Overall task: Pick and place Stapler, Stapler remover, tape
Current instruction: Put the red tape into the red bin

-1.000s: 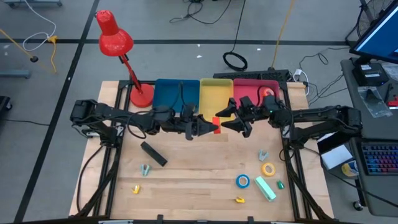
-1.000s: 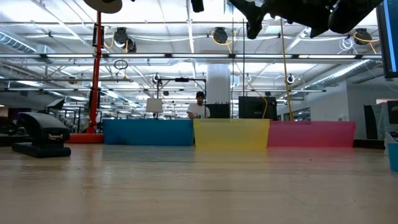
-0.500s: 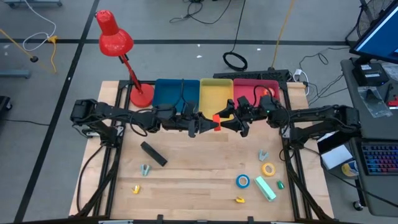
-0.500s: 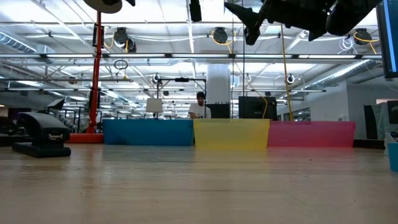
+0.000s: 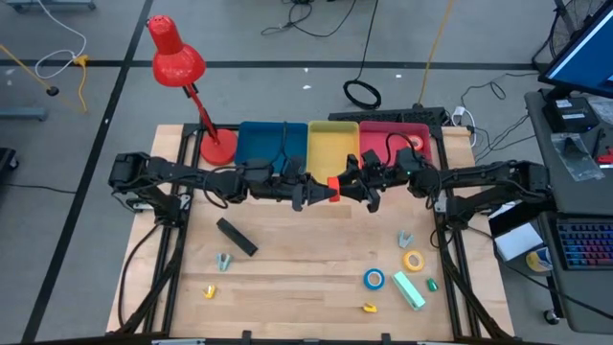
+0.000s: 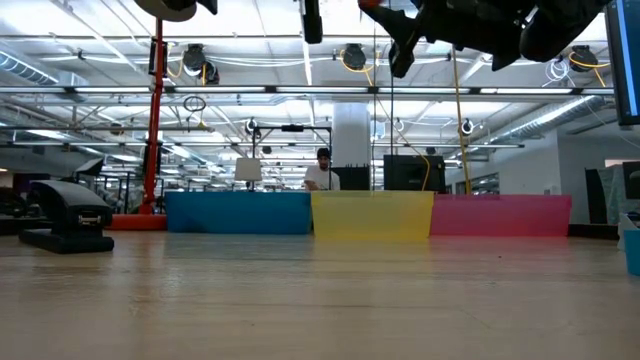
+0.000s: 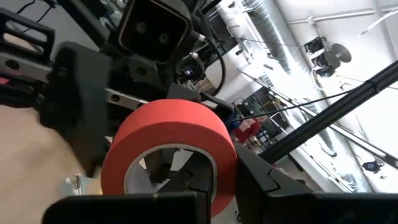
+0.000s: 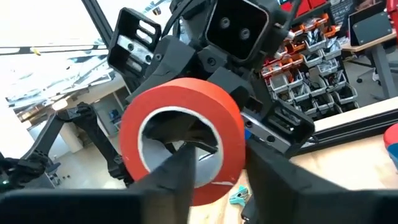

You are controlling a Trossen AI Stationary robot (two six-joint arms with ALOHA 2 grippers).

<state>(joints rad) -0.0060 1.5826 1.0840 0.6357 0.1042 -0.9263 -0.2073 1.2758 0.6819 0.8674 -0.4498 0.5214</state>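
Note:
A red tape roll (image 5: 332, 189) hangs in the air over the table's middle, in front of the yellow bin (image 5: 332, 142). My left gripper (image 5: 323, 192) is shut on it from the table's left. My right gripper (image 5: 348, 186) is closing and comes at it from the right, with one finger inside the ring and one outside; I cannot tell whether they touch it. The black stapler (image 5: 237, 237) lies on the table at the left. The yellow tape roll (image 5: 413, 260) and the blue tape roll (image 5: 374, 279) lie flat at the near right. Grey claw pieces (image 5: 223, 261) (image 5: 405, 239) lie on the wood. My left gripper holds the red roll by its wall (image 7: 217, 177), one finger (image 7: 189, 180) inside the ring and one (image 7: 261, 183) outside. The fingers come level from the table's left. The roll is lifted clear of the table, its hole facing along the arms.
Blue bin (image 5: 273, 144), yellow bin and red bin (image 5: 395, 139) stand in a row at the far edge. A red desk lamp (image 5: 177, 62) stands at the far left. A green block (image 5: 410, 290) and small yellow pieces (image 5: 208, 290) (image 5: 369, 308) lie near the front.
My right gripper has hardly moved but has partly closed at the red roll, and its fingers now stand around the roll's wall. My left gripper has kept hold of the roll and has hardly moved.

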